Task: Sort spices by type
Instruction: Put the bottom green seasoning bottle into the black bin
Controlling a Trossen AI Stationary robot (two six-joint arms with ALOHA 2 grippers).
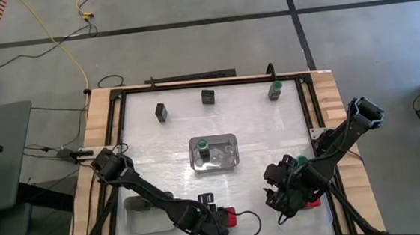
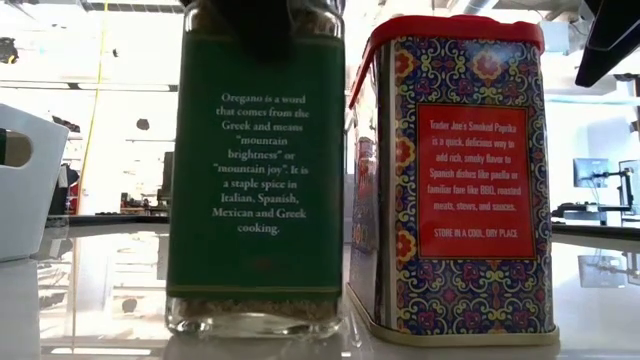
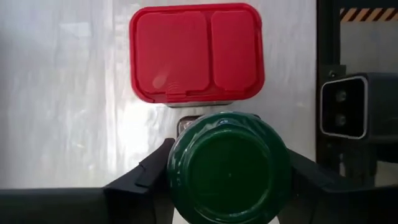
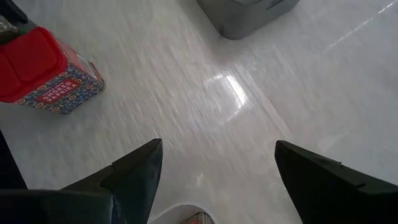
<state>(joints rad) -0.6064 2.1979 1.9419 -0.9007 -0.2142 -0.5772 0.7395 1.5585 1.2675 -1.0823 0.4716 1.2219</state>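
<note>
A green-lidded oregano jar [image 3: 229, 168] stands on its base on the table near the front edge, right beside a red-topped paprika tin [image 3: 197, 53]. My left gripper [image 1: 215, 222] is shut on the jar from above. In the low view the jar [image 2: 255, 170] and the tin [image 2: 450, 180] stand side by side, upright. My right gripper [image 4: 217, 168] hangs open over bare table at the near right with nothing between its fingers; the paprika tin [image 4: 43, 68] shows beyond it. My left gripper pinches the jar at its top, with one finger [image 3: 152, 177] on each side of the green lid's rim [image 3: 177, 165]. The fingers come down steeply from above. The jar stands upright with its base [image 2: 255, 320] on the table.
A metal tray [image 1: 232, 161] in the table's middle holds a green-lidded jar [image 1: 203, 144]. Another tray [image 1: 139, 213] lies at the near left. Two dark containers [image 1: 161, 111] [image 1: 208, 96] and a green-lidded jar [image 1: 275, 90] stand along the far edge. One more green lid [image 1: 301, 160] shows by my right arm.
</note>
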